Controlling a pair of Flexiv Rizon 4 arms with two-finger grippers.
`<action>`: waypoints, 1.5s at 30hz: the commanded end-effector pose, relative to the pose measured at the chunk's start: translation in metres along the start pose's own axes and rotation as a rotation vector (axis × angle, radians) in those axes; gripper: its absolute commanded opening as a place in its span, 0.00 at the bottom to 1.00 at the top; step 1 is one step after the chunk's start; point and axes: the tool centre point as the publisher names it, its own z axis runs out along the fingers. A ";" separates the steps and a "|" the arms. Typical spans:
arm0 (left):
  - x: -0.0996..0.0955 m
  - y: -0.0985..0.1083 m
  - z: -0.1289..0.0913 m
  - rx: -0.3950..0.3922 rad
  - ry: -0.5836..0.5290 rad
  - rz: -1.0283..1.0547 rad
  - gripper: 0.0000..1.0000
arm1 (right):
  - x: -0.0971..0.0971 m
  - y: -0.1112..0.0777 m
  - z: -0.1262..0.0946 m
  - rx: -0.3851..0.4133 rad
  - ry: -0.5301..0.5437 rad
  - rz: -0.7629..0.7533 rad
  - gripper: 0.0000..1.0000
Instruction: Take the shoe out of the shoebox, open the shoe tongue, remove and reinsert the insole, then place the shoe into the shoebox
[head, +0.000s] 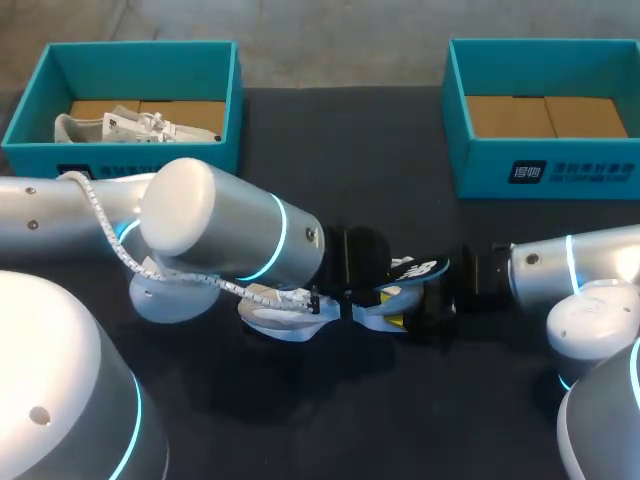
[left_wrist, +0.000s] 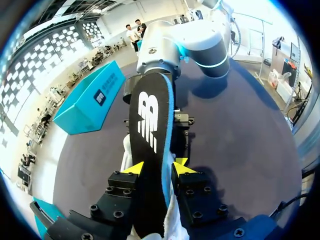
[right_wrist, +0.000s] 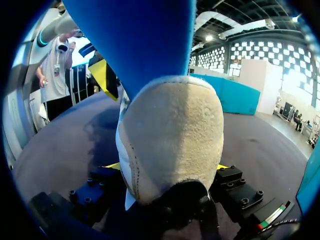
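Where the two arms meet over the middle of the black table (head: 400, 420), the shoe (right_wrist: 170, 140) and its insole (left_wrist: 150, 150) are held between them. Two teal shoeboxes stand at the far edge, well apart from that spot. The left shoebox (head: 150, 160) has a second, pale lace-up shoe (head: 120, 127) lying on its cardboard floor. The right shoebox (head: 480, 165) shows only its brown cardboard floor. The left arm (head: 220, 235) and the right arm (head: 570, 265) come in from opposite sides, their wrists facing each other.

The held shoe is off-white. Its rounded end, covered in a light beige napped material, points straight at the right wrist camera, with a white stitched panel down one side. I cannot tell whether this end is the heel or the toe.

The right gripper (right_wrist: 167, 166) is clamped on the shoe: a yellow tip shows at each side of the rounded end, pressed against it.

The insole is long and narrow, black on top with a white logo, and has a bright blue edge and underside. It stands out of the shoe, and its far end points toward the right arm.

The left gripper (left_wrist: 157, 168) is closed on the insole, with one yellow tip against each long edge. White material of the shoe shows just under the fingers.
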 end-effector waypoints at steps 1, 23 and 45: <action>-0.003 0.001 0.006 0.010 0.009 0.001 0.33 | 0.001 0.001 0.001 0.007 -0.001 0.001 0.00; -0.014 -0.008 -0.017 0.112 0.019 0.006 0.00 | 0.001 0.001 0.001 0.007 -0.001 0.001 0.00; -0.031 -0.076 -0.065 0.318 0.060 0.058 0.00 | 0.001 0.001 0.001 0.007 -0.001 0.001 0.00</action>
